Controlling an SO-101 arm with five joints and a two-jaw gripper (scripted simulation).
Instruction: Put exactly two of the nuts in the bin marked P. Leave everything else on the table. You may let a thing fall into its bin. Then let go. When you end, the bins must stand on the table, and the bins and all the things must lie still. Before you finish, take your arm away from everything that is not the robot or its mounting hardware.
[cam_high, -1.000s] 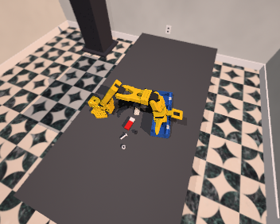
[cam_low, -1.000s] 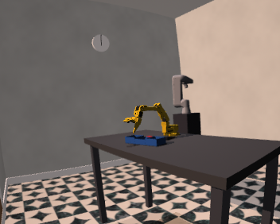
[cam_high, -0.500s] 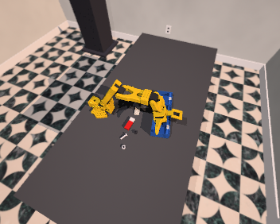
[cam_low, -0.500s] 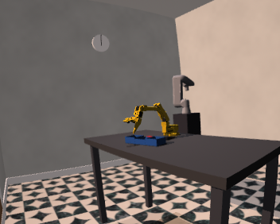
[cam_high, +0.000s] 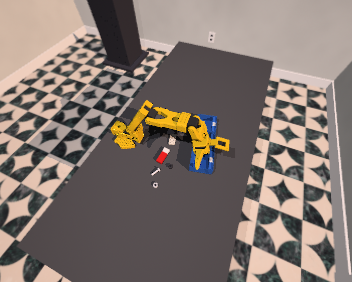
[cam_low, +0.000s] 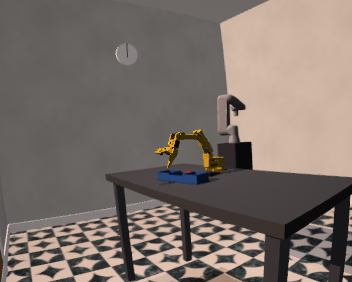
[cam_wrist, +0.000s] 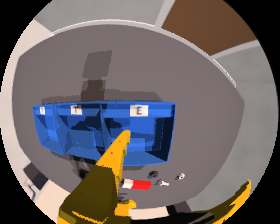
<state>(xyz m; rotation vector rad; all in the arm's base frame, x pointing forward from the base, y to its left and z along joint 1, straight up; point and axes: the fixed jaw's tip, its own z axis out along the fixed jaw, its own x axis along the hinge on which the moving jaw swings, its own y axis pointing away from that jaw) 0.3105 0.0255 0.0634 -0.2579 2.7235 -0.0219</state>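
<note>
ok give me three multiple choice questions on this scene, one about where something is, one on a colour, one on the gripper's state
1. Where is the yellow gripper?
A. above the blue plastic bin tray
B. over the floor beside the table
C. resting on the small red block

2. What colour is the small flat block on the dark table top, beside the tray?
A. green
B. red
C. white

3. What state is the gripper in?
A. shut on a nut
B. shut on nothing
C. open, holding nothing

Answers:
1. A: in the top view the gripper lies over the blue tray, and the exterior view shows it hanging above it.
2. B: the top and wrist views both show a red block on the table.
3. C: the jaws stand wide apart with nothing between them, and small metal parts such as the silver nut lie on the table.
</note>
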